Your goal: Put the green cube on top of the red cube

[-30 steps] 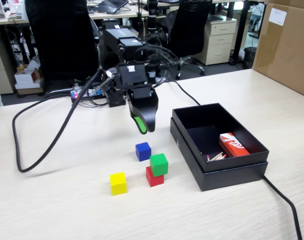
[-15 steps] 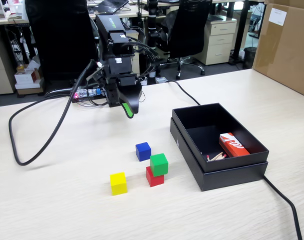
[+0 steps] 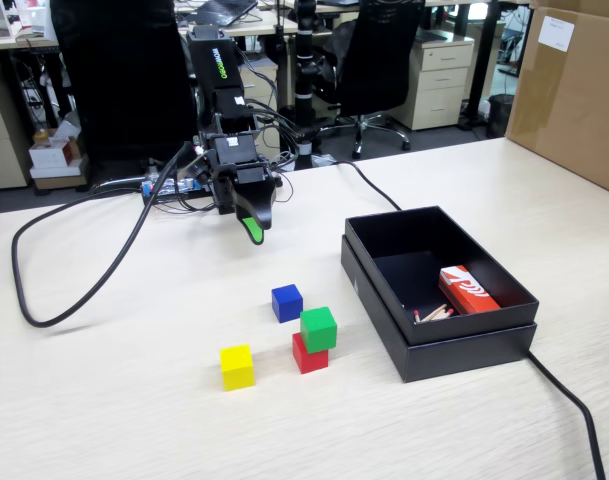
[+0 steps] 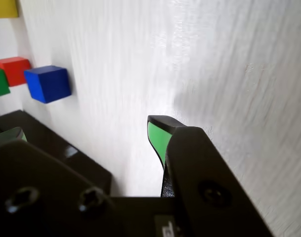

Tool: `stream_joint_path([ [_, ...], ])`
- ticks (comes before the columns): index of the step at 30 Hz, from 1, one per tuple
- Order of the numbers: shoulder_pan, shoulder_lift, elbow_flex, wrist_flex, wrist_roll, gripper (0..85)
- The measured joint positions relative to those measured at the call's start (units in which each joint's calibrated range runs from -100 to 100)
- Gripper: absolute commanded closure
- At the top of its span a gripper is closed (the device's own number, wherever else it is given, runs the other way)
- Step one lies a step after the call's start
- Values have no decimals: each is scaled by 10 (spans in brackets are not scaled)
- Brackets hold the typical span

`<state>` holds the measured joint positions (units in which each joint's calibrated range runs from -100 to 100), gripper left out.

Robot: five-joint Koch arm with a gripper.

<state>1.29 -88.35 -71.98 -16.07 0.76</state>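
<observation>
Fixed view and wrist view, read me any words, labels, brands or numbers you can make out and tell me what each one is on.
Green lettering on the arm's upper link: too small and sideways to read.
White marking on the red-and-white box inside the black box: a swirl, no legible words.
White label on the cardboard carton: too blurred to read.
Partial white print at the bottom edge of the gripper body in the wrist view: cut off, unreadable.
</observation>
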Motion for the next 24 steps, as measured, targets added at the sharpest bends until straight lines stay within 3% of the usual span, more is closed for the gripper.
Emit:
stream_joint_path([
  [13, 11, -93, -215, 212, 0, 371],
  [24, 9, -102, -248, 229, 0, 364],
])
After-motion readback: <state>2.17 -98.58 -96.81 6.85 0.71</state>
